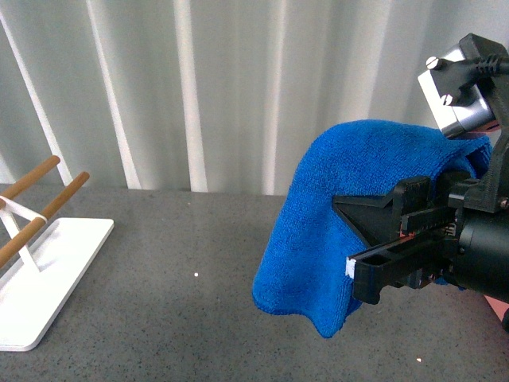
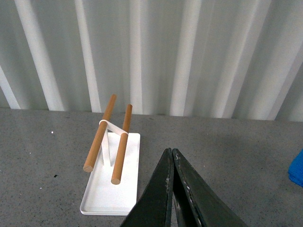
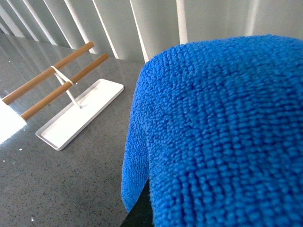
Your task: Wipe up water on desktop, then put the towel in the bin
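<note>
Fluffy cloth towel (image 1: 310,239), matt speckled stone desktop (image 1: 175,270)

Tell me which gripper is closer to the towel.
Right. The towel drapes over the right gripper; the left gripper is well apart from it.

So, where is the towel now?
In the front view the towel hangs from the right gripper, on the right side, lifted above the desktop and far from the white rack at the left.
</note>
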